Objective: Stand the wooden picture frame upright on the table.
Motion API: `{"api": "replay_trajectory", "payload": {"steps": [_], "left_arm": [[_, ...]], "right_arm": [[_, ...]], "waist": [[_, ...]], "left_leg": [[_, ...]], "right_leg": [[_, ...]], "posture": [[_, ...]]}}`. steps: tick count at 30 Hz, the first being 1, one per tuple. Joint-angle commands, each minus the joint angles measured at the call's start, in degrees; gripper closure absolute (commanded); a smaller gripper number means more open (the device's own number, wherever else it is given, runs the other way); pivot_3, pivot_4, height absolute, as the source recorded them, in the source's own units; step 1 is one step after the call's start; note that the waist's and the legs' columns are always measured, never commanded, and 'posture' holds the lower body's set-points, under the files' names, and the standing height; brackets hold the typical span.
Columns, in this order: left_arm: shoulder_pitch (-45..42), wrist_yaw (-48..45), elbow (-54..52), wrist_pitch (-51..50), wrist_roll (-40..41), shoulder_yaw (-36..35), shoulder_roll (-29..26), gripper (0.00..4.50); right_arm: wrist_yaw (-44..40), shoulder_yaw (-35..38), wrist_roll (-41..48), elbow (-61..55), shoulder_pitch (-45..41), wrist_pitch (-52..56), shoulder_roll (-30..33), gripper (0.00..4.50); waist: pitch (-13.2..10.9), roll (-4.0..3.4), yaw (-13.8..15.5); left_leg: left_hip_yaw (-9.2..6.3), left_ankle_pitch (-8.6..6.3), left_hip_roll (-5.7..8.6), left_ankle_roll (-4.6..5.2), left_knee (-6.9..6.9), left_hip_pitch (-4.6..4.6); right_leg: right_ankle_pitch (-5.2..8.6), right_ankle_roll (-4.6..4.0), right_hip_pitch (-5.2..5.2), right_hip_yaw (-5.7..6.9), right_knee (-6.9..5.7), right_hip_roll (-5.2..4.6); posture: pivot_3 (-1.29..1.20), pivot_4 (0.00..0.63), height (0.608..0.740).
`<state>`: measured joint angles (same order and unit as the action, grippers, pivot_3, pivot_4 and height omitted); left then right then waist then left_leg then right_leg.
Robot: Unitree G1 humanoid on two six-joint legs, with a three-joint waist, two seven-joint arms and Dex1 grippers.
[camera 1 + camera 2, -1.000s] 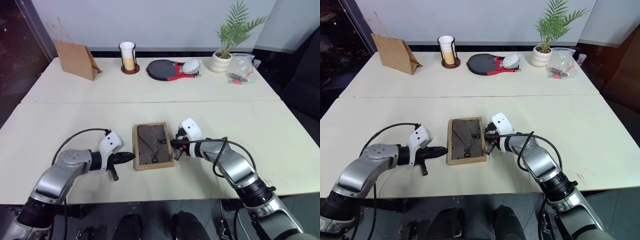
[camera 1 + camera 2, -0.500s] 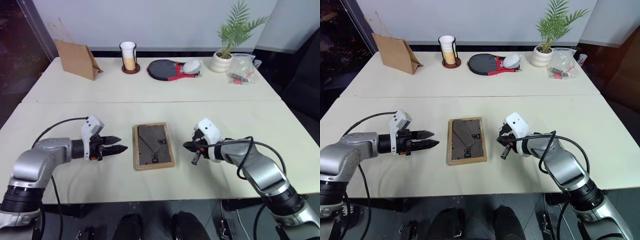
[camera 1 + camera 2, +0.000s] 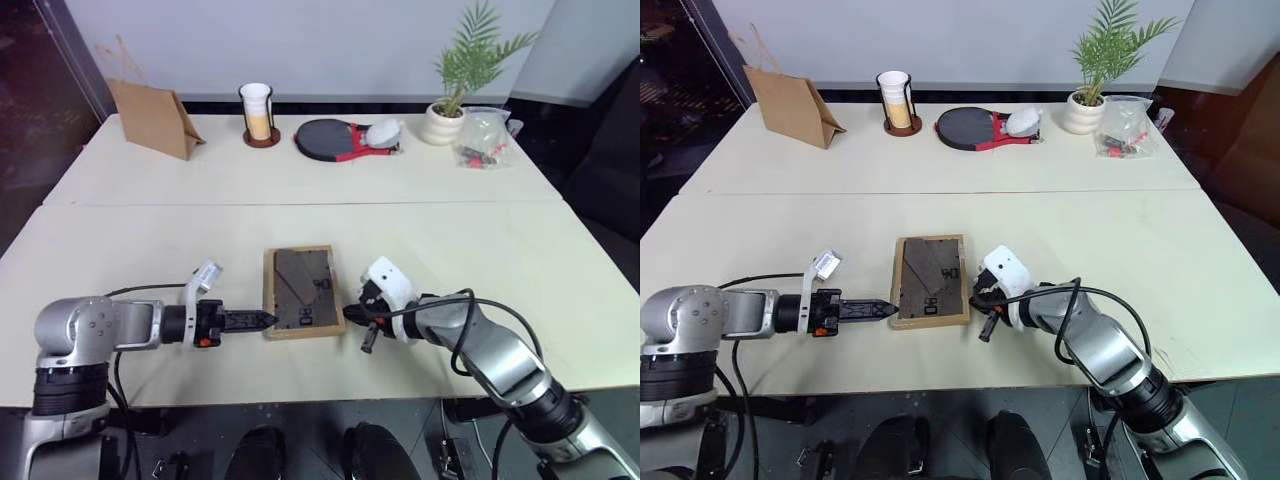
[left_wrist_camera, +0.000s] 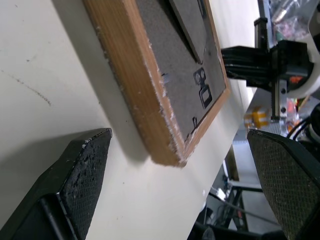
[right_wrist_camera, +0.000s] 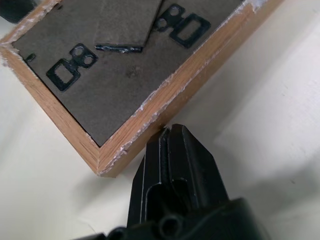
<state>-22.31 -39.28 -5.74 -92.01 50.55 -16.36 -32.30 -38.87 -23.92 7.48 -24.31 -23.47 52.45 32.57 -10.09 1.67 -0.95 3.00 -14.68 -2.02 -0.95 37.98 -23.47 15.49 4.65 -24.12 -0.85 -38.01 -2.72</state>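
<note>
The wooden picture frame (image 3: 300,292) lies flat on the table (image 3: 120,250) with its dark back and folded stand facing up. My left gripper (image 3: 262,320) reaches in from the left. It is open, and the frame's near-left corner sits between its wide-spread fingers (image 4: 75,185) in the left wrist view. My right gripper (image 3: 350,312) is shut with nothing in it. Its tip (image 5: 170,137) rests against the frame's right edge (image 5: 165,100) close to the near-right corner.
Along the table's far side stand a brown paper bag (image 3: 150,118), a cup on a coaster (image 3: 256,112), a table-tennis paddle (image 3: 335,138), a potted plant (image 3: 440,122) and a clear plastic bag (image 3: 482,138). A seam (image 3: 150,205) crosses the tabletop.
My left gripper opened, rolled and came in to the frame's near-left corner. My right gripper drew back from the frame, then returned to its right edge. The frame stayed flat.
</note>
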Motion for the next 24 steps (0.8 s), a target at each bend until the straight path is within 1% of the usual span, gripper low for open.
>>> {"api": "replay_trajectory", "payload": {"steps": [1,5,6,8,9,10,11,13,14,17,19,22,24], "left_arm": [[0.5,3.3,1.1,-0.5,1.1,-2.0,2.7,0.05],[0.3,5.0,3.6,-0.5,1.2,-3.3,6.2,0.05],[0.2,5.3,4.4,-0.5,1.1,-3.7,6.9,0.28],[-0.3,6.0,5.5,-0.5,1.5,-4.8,8.1,0.89],[-0.6,6.4,6.1,-0.5,2.0,-5.5,8.8,1.43],[-0.8,6.5,6.4,-0.5,2.5,-6.0,9.3,1.87],[-0.9,6.7,6.9,-0.5,3.2,-6.6,9.9,2.49],[-0.9,7.0,7.4,-0.5,4.5,-7.4,10.8,3.36],[-1.0,7.2,7.6,-0.5,5.2,-7.7,11.1,3.48],[-2.0,8.9,9.6,-0.5,9.3,-10.7,12.8,3.48],[-3.0,10.7,11.1,-0.5,13.1,-13.4,13.6,3.48],[-3.3,14.1,11.7,-0.5,20.6,-16.1,13.1,3.48],[-2.8,17.0,11.4,-0.5,25.2,-16.9,12.5,3.48]], "right_arm": [[-1.6,0.4,1.4,-1.1,-1.6,-2.0,-1.1,4.5],[-2.6,0.7,1.7,-1.8,-1.6,-2.5,-0.6,4.5],[-2.8,0.8,1.6,-1.9,-1.6,-2.5,-0.3,4.5],[-3.1,1.1,1.6,-2.2,-1.3,-2.7,0.2,4.5],[-3.3,1.3,1.7,-2.4,-1.2,-2.7,0.4,4.5],[-3.4,1.4,1.7,-2.7,-1.2,-2.7,0.7,4.5],[-3.6,1.6,1.8,-3.0,-1.2,-2.5,0.9,4.5],[-3.7,1.9,2.1,-3.7,-1.4,-2.1,1.2,4.5],[-3.7,2.0,2.2,-4.0,-1.5,-1.9,1.3,4.5],[-3.6,2.6,2.6,-5.1,-1.9,-1.1,1.4,4.5],[-4.0,4.4,3.6,-6.8,-1.8,0.2,2.3,4.5],[-5.4,8.7,4.8,-8.8,-1.4,1.1,6.1,4.5],[-5.6,13.1,6.5,-9.0,-2.7,1.8,7.3,4.5]], "waist": [[0.0,0.0,0.1],[0.0,0.03,0.4],[0.0,0.03,0.4],[0.1,0.04,0.4],[0.1,0.04,0.4],[0.1,0.04,0.4],[0.1,0.05,0.3],[0.1,0.08,0.3],[0.1,0.08,0.3],[0.1,0.08,0.2],[0.1,0.09,0.2],[0.1,0.1,0.2],[0.1,0.1,0.3]], "left_leg": [[-0.01,0.0,0.0,0.0,0.0,0.0],[-0.05,0.0,0.06,0.0,0.0,0.06],[-0.05,0.0,0.06,0.0,0.02,0.08],[-0.07,0.0,0.08,0.0,0.04,0.1],[-0.08,0.0,0.09,0.0,0.06,0.1],[-0.08,0.0,0.09,0.0,0.06,0.1],[-0.09,0.0,0.09,0.0,0.06,0.09],[-0.12,0.0,0.08,0.0,0.05,0.05],[-0.15,0.0,0.08,0.0,0.05,0.05],[-0.15,0.0,0.08,-0.01,0.02,0.05],[-0.16,0.0,0.06,0.0,0.02,0.04],[-0.2,0.0,0.03,-0.01,0.02,-0.01],[-0.21,-0.01,0.03,-0.01,0.02,-0.02]], "right_leg": [[0.0,0.0,0.01,0.01,-0.01,-0.01],[0.0,-0.01,0.12,0.04,0.01,-0.15],[0.0,-0.01,0.16,0.05,0.02,-0.18],[0.01,-0.02,0.21,0.06,0.02,-0.22],[0.01,-0.02,0.22,0.07,0.02,-0.22],[0.01,-0.02,0.22,0.07,0.03,-0.22],[0.01,-0.01,0.22,0.07,0.03,-0.22],[0.01,-0.01,0.18,0.11,0.04,-0.22],[0.01,-0.01,0.19,0.14,0.04,-0.22],[0.01,-0.01,0.17,0.13,0.04,-0.21],[0.01,-0.01,0.16,0.12,0.04,-0.21],[0.0,-0.01,0.12,0.1,0.04,-0.22],[0.0,-0.01,0.12,0.11,0.05,-0.25]], "posture": [[0.0,0.15,0.74],[0.0,0.15,0.74],[0.0,0.15,0.74],[0.0,0.15,0.74],[0.0,0.15,0.74],[0.0,0.15,0.74],[0.0,0.15,0.74],[0.0,0.15,0.74],[0.0,0.15,0.74],[0.0,0.15,0.74],[0.0,0.15,0.74],[0.0,0.15,0.74],[0.0,0.15,0.74]]}}
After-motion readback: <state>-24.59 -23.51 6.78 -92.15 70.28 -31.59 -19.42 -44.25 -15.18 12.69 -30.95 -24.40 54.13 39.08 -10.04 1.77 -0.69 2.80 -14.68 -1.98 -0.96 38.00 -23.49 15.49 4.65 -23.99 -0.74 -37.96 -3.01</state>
